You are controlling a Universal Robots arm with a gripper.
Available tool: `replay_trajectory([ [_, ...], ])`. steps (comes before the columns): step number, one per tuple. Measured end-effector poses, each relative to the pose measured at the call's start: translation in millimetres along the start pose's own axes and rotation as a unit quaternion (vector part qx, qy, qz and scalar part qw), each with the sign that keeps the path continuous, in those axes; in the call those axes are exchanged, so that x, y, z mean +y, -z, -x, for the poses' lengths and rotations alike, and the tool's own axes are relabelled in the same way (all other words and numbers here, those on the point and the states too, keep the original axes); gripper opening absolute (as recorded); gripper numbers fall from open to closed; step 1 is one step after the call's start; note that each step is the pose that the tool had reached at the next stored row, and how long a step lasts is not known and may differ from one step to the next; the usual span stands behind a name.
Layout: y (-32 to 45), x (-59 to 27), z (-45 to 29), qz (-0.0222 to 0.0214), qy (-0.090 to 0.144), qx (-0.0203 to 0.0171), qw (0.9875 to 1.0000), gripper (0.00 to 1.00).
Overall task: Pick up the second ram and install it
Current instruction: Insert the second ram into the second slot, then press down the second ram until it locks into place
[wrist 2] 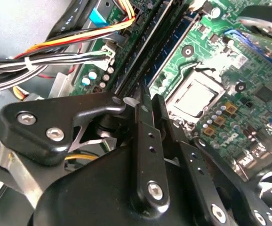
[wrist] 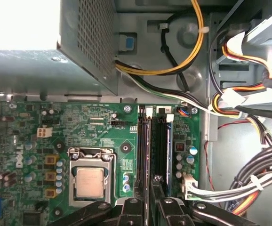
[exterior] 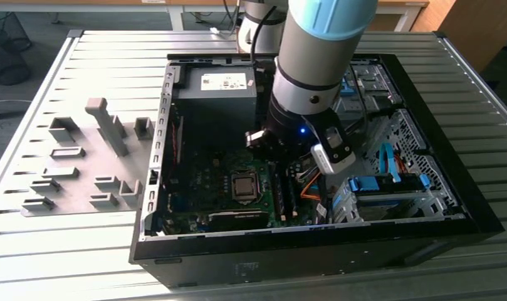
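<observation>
Right now the arm reaches down into the open computer case, which lies on its side on the slatted table so that the motherboard faces up and the slots can be entered from above. In the middle of the exterior view the end effector hangs low over the board, just to that view's right of the processor socket.

In the first wrist view the end effector sits in line with the pair of long memory slots beside the socket. The second ram stands on edge in the slot nearer the socket. As far as we can judge, the end effector is clenched on the stick's top edge, its jaws nearly together with just a thin gap. We read that narrow grip as keeping the board upright and square to the slot.

The cable bundles run beside the slots, apart from the ram. The grey fixture blocks stand outside the case, toward the left of the exterior view.
</observation>
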State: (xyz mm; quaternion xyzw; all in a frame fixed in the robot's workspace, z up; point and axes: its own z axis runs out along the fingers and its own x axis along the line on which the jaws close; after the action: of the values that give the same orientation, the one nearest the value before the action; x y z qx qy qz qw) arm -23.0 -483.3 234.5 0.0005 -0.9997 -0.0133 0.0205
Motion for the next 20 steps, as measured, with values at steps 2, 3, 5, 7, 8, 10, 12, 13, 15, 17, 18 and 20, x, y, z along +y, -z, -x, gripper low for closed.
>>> replay_trajectory([
  [2,0.8,0.1,0.0,-0.0015,0.000,0.0000,1.0000,0.21],
  [3,0.9,0.0,-0.1,-0.0017,0.000,0.0000,1.0000,0.21],
  [5,0.8,0.0,-0.1,-0.0017,0.000,0.0000,1.0000,0.20],
  [7,0.9,0.0,-0.1,-0.0017,0.000,0.0000,1.0000,0.13],
  [8,0.9,0.0,0.0,-0.0017,0.000,0.0000,1.0000,0.11],
  [10,0.8,0.0,0.5,-0.0019,0.000,0.0001,1.0000,0.11],
  [12,-1.5,0.0,1.4,-0.0017,0.000,0.0000,1.0000,0.11],
  [13,-2.8,-0.1,1.9,-0.0018,0.000,0.0001,1.0000,0.11],
  [15,-6.0,-0.2,3.6,-0.0017,0.000,0.0002,1.0000,0.11],
  [17,-9.2,-0.3,4.0,-0.0018,0.000,0.0002,1.0000,0.11],
  [18,-10.5,-0.3,4.1,-0.0018,0.000,0.0003,1.0000,0.11],
  [20,-12.6,-0.3,4.2,-0.0019,0.000,0.0003,1.0000,0.11],
])
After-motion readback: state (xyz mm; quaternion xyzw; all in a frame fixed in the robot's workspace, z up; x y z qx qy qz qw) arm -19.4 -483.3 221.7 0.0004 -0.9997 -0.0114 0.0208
